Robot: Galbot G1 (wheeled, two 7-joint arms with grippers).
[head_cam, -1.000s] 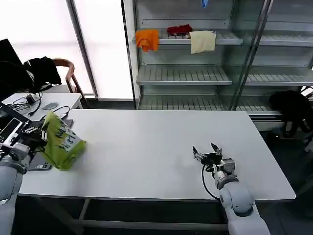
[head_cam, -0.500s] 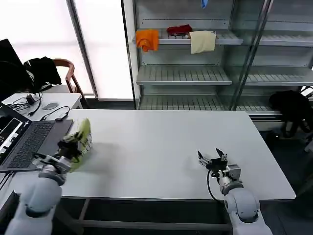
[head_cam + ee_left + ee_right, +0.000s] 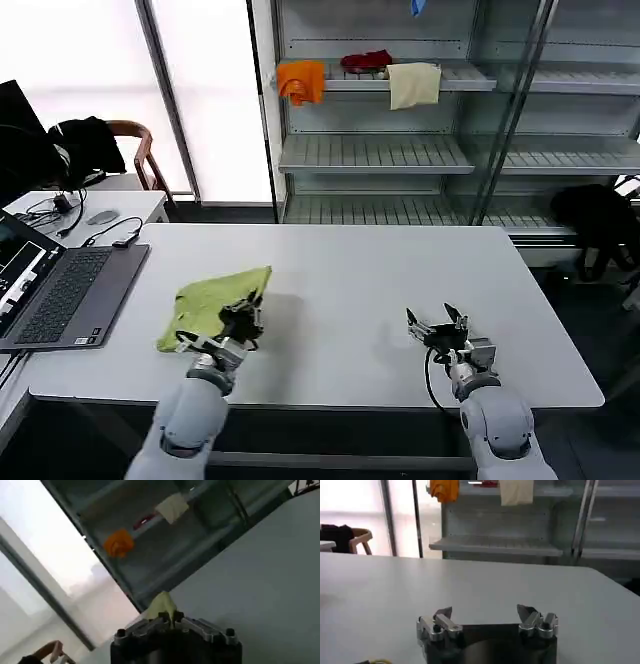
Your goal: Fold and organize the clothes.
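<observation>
Both arms are smooth, rounded pale-grey shells. Each ends in a black claw: left claw (image 3: 243, 322), right claw (image 3: 437, 323) with silver screw-fastened finger mounts and a black cable.

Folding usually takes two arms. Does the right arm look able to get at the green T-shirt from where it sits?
Probably yes: the right pincer sits open, and only bare table lies between it and the T-shirt, which the left pincer grips.

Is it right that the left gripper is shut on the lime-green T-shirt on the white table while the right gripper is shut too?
Not quite. The left gripper is shut on the lime-green T-shirt on the white table, but the right gripper is open, as the right wrist view shows.
</observation>
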